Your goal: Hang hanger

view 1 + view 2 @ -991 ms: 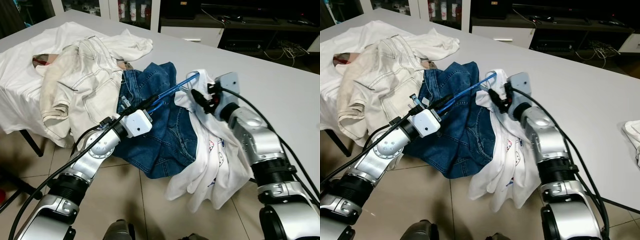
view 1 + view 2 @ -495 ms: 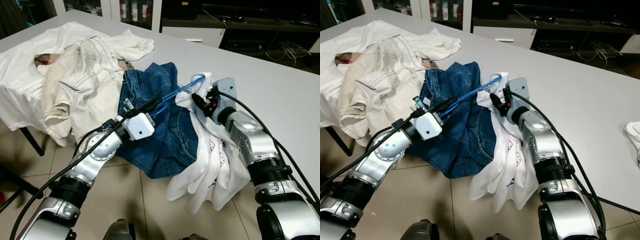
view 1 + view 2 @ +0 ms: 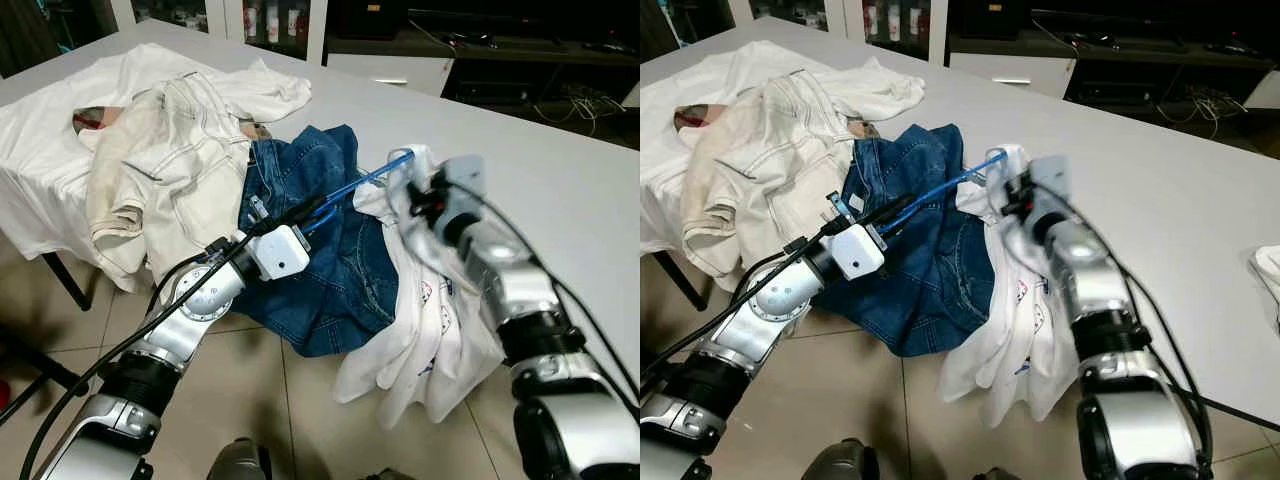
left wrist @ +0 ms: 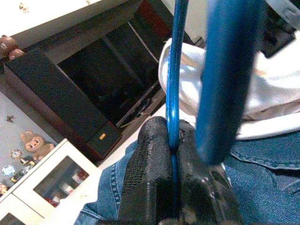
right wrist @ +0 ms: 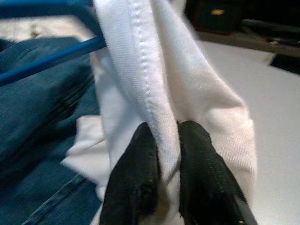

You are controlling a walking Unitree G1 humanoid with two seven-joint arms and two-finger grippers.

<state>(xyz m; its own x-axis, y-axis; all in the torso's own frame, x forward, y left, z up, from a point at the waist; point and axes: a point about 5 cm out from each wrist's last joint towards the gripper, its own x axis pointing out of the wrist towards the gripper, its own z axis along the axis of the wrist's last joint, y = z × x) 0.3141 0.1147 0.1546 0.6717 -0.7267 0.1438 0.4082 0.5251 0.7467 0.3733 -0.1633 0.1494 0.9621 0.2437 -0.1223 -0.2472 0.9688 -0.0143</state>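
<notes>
**Both hands clamped: left on blue hanger, right on white shirt**

On the white counter (image 3: 560, 170) lies a heap of clothes, spilling over the near edge twd the tiled floor (image 3: 300, 400). Biggest item: white sheet-like cloth (image 3: 40, 170) at far left, w/ cream jeans (image 3: 170, 170) crumpled on top. Next to those, touching, blue jeans (image 3: 340, 270) hang over the edge. Just right of the denim a white shirt (image 3: 430, 320) w/ small printed marks droops off the counter. Behind the counter: dark TV stand w/ cables (image 3: 570, 95) and a cabinet w/ bottles (image 3: 265, 20).

Left arm reaches up from lower left over the denim; left hand (image 4: 171, 140) has its fingers (image 4: 150, 159) pressed together on a thin blue bar of the hanger (image 3: 350, 183). Hanger runs from that grip up and right across the blue jeans, its far end tucked into the top of the white shirt, beside the right wrist. A thicker blurred blue part sits close to the left wrist cam.

Right arm comes from lower right; its head-cam pic is motion-blurred. Right hand (image 5: 164, 140) pinches a stitched fold of the white shirt, fabric squeezed between both fingers (image 5: 136, 183). Blue hanger bar passes just behind that fold, over the denim
</notes>
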